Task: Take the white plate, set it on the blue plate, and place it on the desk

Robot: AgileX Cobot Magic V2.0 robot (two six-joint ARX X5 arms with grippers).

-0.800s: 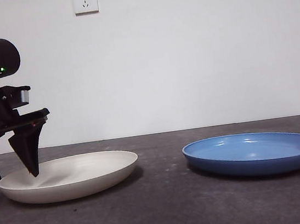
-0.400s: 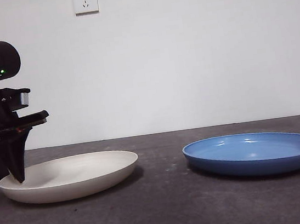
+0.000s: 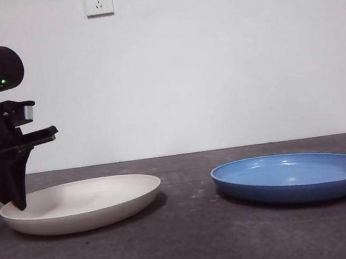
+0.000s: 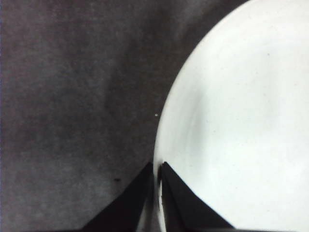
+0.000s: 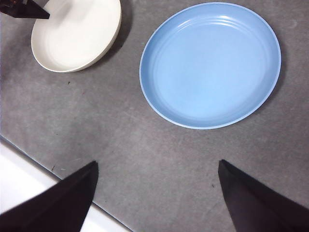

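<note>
Left end effector [image 4: 156, 193] is pinched onto the outer rim of the white plate [image 3: 84, 204], one jaw inside the rim and one outside, nearly pressed together with only the thin lip between them. White plate sits flat on the bench [image 3: 194, 241] at the left of the front view; blue plate [image 3: 294, 176] also flat on the bench, well apart to its right. Right end effector [image 5: 157, 193] hangs high over the bench with jaws spread wide, empty, waiting. Step in hand, as I judge it: secure the rim grip, then lift. To do it well: keep the pinch square on the lip so the thin edge does not slip out, raise the gripped edge first and let the far edge follow, lift clear of the bench before travelling sideways, keep the plate near level, since a one-sided rim hold will want to droop or swing. Carry high enough to clear the blue plate's rim, centre over it, lower gently. Versus a second ago: jaws were open with one tip reaching into the plate; now they have closed on the rim and sit further out at the plate's edge. White plate looks nudged very slightly to the right, not yet lifted. Blue plate unchanged.
</note>
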